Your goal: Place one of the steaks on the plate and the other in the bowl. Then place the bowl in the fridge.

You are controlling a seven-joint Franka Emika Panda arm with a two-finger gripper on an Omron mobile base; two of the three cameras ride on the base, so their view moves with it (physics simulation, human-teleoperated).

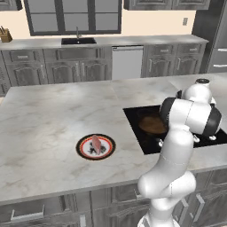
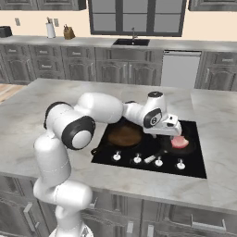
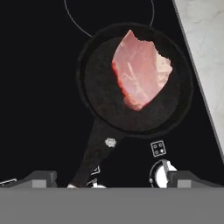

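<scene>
One steak [image 3: 141, 70] lies in the pan [image 3: 94, 94] beneath the open tool [image 3: 112, 178].

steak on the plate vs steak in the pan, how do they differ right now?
The steak on the plate rests on the plate on the marble counter, away from the arm. The steak in the pan lies in the black frying pan on the cooktop, with the open gripper above it and apart from it. Both are pink-red slabs, neither held.

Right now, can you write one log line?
steak on plate | second steak in frying pan | gripper open above
</scene>
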